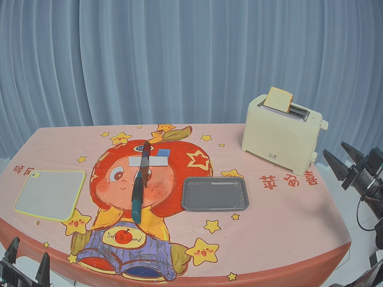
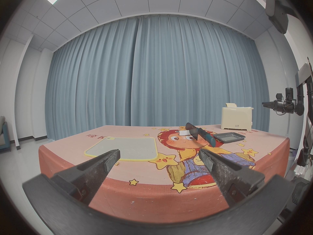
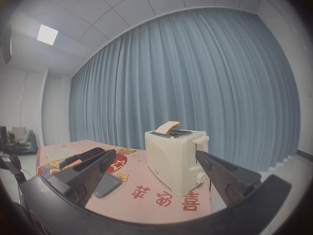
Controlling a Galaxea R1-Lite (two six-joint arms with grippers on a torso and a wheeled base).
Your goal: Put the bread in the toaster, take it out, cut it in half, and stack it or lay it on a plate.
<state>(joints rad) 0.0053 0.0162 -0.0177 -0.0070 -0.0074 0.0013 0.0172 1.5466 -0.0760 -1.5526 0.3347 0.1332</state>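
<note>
Bread in toaster (image 1: 279, 142); nothing cut or plated yet.
Off the table's near left corner, left gripper (image 1: 30, 248) spread wide and empty; then bare cutting board (image 1: 51, 195), knife (image 1: 138, 188) flat mid-table, empty grey plate (image 1: 215, 193), bread (image 1: 279, 99) poking up tilted from a toaster slot, right gripper (image 1: 334, 147) agape and empty near the toaster's right side. Seemingly loaded only; lifting out, halving and plating all left.
</note>
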